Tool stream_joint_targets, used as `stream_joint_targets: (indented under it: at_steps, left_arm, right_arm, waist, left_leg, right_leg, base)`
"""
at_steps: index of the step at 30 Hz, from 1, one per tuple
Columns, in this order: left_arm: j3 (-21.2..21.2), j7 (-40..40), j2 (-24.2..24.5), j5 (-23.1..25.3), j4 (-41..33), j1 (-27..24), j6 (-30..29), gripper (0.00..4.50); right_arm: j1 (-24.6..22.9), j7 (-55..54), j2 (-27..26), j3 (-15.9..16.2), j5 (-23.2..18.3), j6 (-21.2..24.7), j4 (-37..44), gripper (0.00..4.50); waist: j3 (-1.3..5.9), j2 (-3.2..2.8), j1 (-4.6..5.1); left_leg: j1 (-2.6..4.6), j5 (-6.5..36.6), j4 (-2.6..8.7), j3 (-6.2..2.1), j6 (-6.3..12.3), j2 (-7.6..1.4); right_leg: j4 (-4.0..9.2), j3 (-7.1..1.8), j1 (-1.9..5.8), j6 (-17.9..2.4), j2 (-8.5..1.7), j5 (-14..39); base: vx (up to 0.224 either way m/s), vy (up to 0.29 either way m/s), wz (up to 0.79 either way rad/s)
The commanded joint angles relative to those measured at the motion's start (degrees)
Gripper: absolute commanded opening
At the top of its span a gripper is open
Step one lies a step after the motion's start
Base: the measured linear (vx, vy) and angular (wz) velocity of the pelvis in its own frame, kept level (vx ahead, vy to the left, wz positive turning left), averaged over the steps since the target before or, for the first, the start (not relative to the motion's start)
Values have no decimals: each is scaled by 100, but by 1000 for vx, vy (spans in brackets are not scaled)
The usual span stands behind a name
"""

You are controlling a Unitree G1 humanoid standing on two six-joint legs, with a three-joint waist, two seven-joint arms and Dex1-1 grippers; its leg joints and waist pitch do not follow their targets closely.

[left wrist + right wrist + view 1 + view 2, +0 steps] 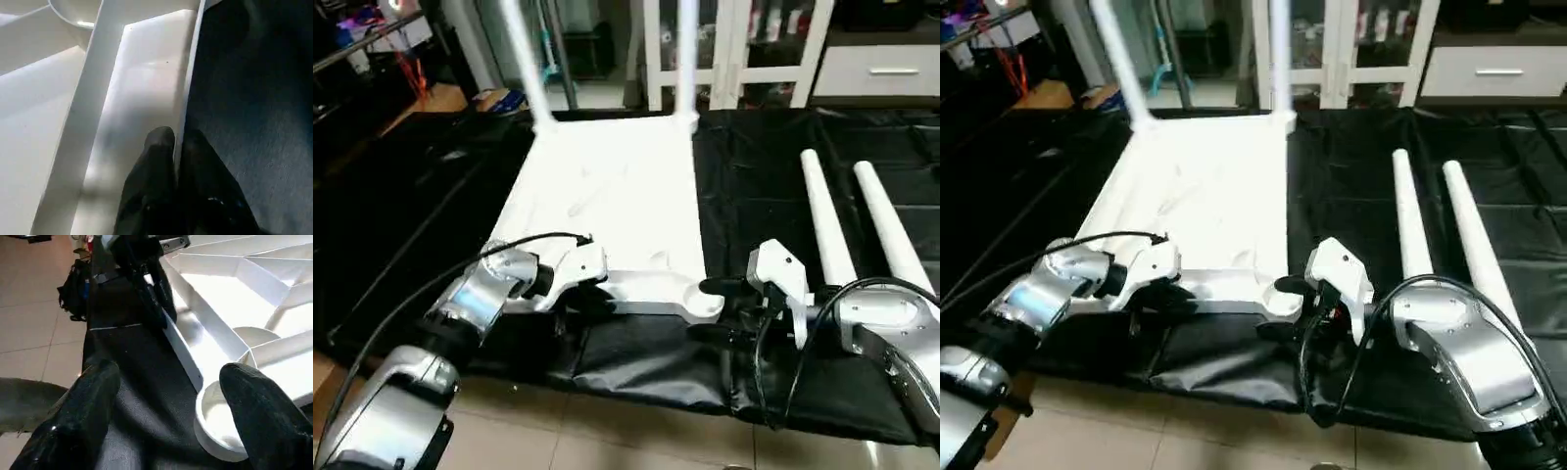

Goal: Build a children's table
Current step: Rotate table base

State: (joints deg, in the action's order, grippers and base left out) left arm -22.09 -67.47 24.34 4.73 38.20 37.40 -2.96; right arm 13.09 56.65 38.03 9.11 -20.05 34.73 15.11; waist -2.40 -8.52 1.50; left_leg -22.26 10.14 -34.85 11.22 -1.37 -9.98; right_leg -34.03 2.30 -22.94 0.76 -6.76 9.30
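Left wrist view shows the left end effector (175,147) pinched on the thin near rim of the upturned tabletop (607,196), a light, stiff, slick shell on black sheeting (754,186), while the right end effector (166,396) gapes at its corner socket (220,423).

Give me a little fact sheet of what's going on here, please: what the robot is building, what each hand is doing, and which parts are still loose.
Build: children's table, its tabletop lying underside up on a black sheet
Legs fitted: two legs standing in the far corner sockets
Legs loose: two spare legs lying on the sheet, right of the tabletop
Left hand: shut on the tabletop's near edge wall
Right hand: open, its fingers either side of the empty near-right corner socket
Background: white glass-door cabinet
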Motion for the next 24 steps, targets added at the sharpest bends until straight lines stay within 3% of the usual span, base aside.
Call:
stream_joint_targets:
  at_steps: [1,4,5,7,9,10,11,13,16,18,19,21,22,23,24]
  left_arm:
    - [97,311,229,145,24,-370,-450,5]
    - [194,348,352,72,-383,-666,-661,1]
    - [225,344,416,50,-579,-790,-742,1]
    - [313,381,581,36,-950,-1035,-925,1]
    - [377,412,655,13,-1084,-1154,-995,1]
    - [447,483,729,25,-1233,-1280,-1073,1]
    - [498,543,765,39,-1272,-1330,-1103,1]
    - [610,764,838,88,-1291,-1362,-1082,1]
    - [691,949,841,112,-1262,-1315,-1029,1]
    - [746,1292,790,224,-1075,-1129,-699,1]
    - [756,1352,776,238,-1038,-1094,-641,1]
    - [783,1473,734,250,-958,-1006,-528,1]
    - [783,1473,734,250,-958,-1006,-528,1]
    - [787,1581,712,286,-905,-944,-473,1]
    - [799,1640,688,294,-840,-868,-477,1]
  right_arm:
    - [48,-25,-19,21,19,-8,113,360]
    - [29,-49,-31,29,22,-7,122,360]
    - [27,-58,-32,35,23,-11,122,360]
    - [44,-70,-40,51,37,-23,95,360]
    - [60,-65,-40,78,58,-40,65,360]
    - [76,-58,-39,110,69,-62,36,360]
    - [98,-61,-51,126,69,-61,20,360]
    - [166,-55,-71,163,84,-74,-26,360]
    - [203,-49,-75,192,109,-98,-68,360]
    - [232,-65,-90,216,146,-129,-106,360]
    - [237,-71,-95,217,152,-131,-110,360]
    - [247,-85,-108,212,158,-132,-119,360]
    - [247,-85,-108,212,158,-132,-119,360]
    - [246,-89,-102,222,166,-139,-121,360]
    - [228,-101,-95,226,172,-143,-102,360]
  waist:
    - [333,174,-11]
    - [312,175,75]
    - [314,167,112]
    - [304,237,169]
    - [266,205,276]
    - [265,234,296]
    - [256,212,303]
    - [222,257,376]
    - [217,261,465]
    - [171,197,542]
    - [153,188,560]
    - [136,161,630]
    - [110,150,689]
    - [19,50,636]
    - [-10,17,251]
  left_leg:
    - [57,1974,469,-161,286,-191]
    - [46,2199,502,-192,191,-187]
    - [73,2335,501,-205,143,-190]
    - [66,2428,503,-216,129,-182]
    - [36,2581,508,-251,92,-154]
    - [34,2619,503,-261,79,-150]
    - [36,2675,504,-282,59,-148]
    - [44,2980,486,-346,-14,-112]
    - [73,3174,467,-385,-58,-90]
    - [58,3669,549,-462,-120,-118]
    - [77,3869,555,-479,-151,-115]
    - [137,4287,579,-532,-242,-111]
    - [83,4536,664,-588,-272,-156]
    - [-50,5129,973,-620,-380,-291]
    - [-540,5761,1413,-568,-570,-414]
  right_leg:
    - [454,-54,245,-1085,-128,2283]
    - [467,-46,241,-956,-124,2600]
    - [477,-46,221,-907,-122,2727]
    - [497,-44,211,-825,-126,2950]
    - [534,-16,191,-641,-131,3456]
    - [546,-12,182,-588,-130,3554]
    - [547,-8,174,-548,-139,3655]
    - [615,30,113,-323,-133,4178]
    - [669,81,98,-238,-136,4311]
    - [685,204,136,-207,-107,4192]
    - [720,248,118,-148,-90,4269]
    - [772,377,153,-59,-75,4246]
    - [738,504,296,3,-58,4010]
    - [426,620,537,-62,23,3419]
    - [-659,388,999,-297,65,1592]
  base:
    - [0,0,0]
    - [0,0,0]
    - [0,0,0]
    - [0,0,0]
    - [0,0,0]
    - [0,0,0]
    - [0,0,0]
    - [0,0,0]
    - [0,0,0]
    - [-28,11,-5]
    - [-64,24,-11]
    - [-65,23,-12]
    - [-79,26,-14]
    - [-79,26,-14]
    - [-107,8,-9]
